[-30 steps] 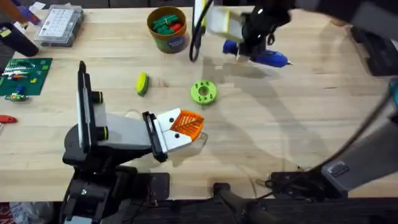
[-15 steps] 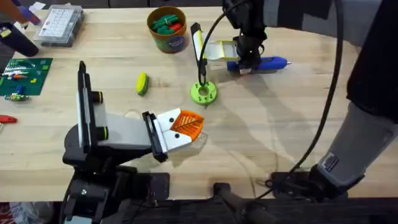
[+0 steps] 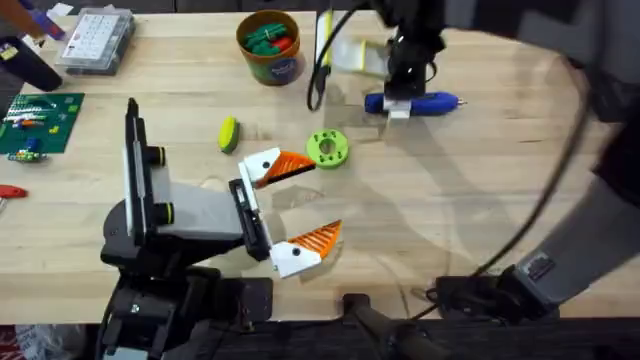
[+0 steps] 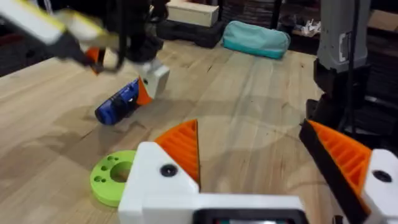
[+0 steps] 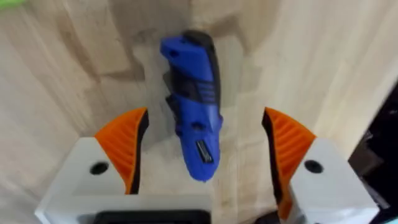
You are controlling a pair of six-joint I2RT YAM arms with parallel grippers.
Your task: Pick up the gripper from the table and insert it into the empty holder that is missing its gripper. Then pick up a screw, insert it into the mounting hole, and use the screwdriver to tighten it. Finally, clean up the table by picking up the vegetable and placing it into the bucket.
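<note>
The blue screwdriver (image 3: 425, 101) lies on the table at the back right. My right gripper (image 3: 400, 98) hangs over its rear end, open; in the right wrist view the screwdriver (image 5: 194, 106) lies between the two orange pads (image 5: 124, 144) without touching them. My left gripper (image 3: 298, 205) is open wide near the table's middle with nothing in it, its orange pads (image 4: 184, 147) spread far apart. The yellow-green vegetable (image 3: 228, 133) lies to the left of it. The orange-brown bucket (image 3: 268, 62) stands at the back. The loose gripper, holder and screw are out of view.
A lime-green ring with holes (image 3: 328, 148) lies just beyond my left gripper's far finger; it appears again (image 4: 111, 179) in the left wrist view. A clear compartment box (image 3: 95, 40), a green board (image 3: 36, 122) and a red-handled tool (image 3: 8, 190) sit at the left.
My left gripper has opened wide from nearly shut. My right gripper shifted slightly over the screwdriver's rear end.
</note>
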